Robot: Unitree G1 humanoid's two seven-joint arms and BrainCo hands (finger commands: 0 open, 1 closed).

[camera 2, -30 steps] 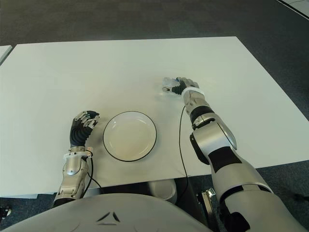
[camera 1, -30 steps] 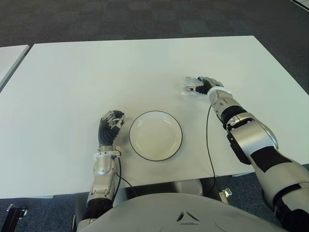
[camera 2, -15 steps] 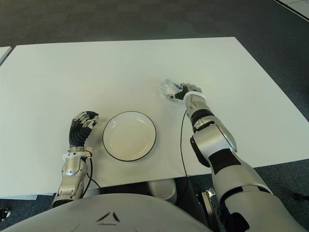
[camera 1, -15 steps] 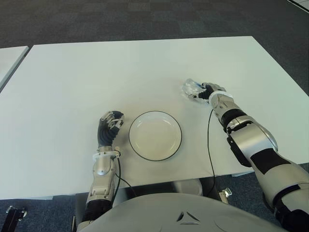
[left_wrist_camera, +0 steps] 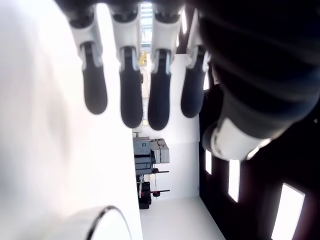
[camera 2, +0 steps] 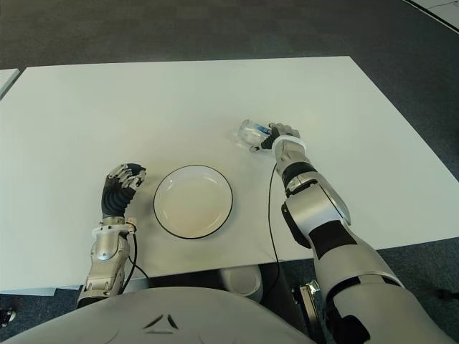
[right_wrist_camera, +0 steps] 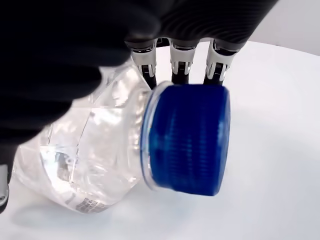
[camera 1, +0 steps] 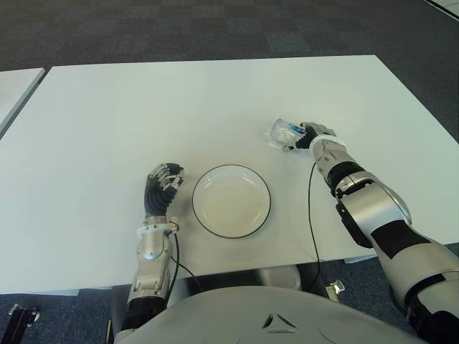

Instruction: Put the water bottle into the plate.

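Observation:
A small clear water bottle [camera 1: 284,132] with a blue cap [right_wrist_camera: 186,138] lies on the white table [camera 1: 143,115], right of centre. My right hand [camera 1: 307,135] is open around the water bottle near its neck; its fingers [right_wrist_camera: 173,63] curl behind the cap. A white plate [camera 1: 231,201] with a dark rim sits nearer the front edge, to the left of the bottle and apart from it. My left hand [camera 1: 163,185] shows just left of the plate with its fingers [left_wrist_camera: 126,82] curled and nothing in them.
Dark carpet [camera 1: 215,29] surrounds the table. Another white table's corner [camera 1: 14,86] shows at the far left. A black cable [camera 1: 310,208] runs along my right forearm over the table's front edge.
My right hand has come down around the bottle. The left hand and plate have not moved.

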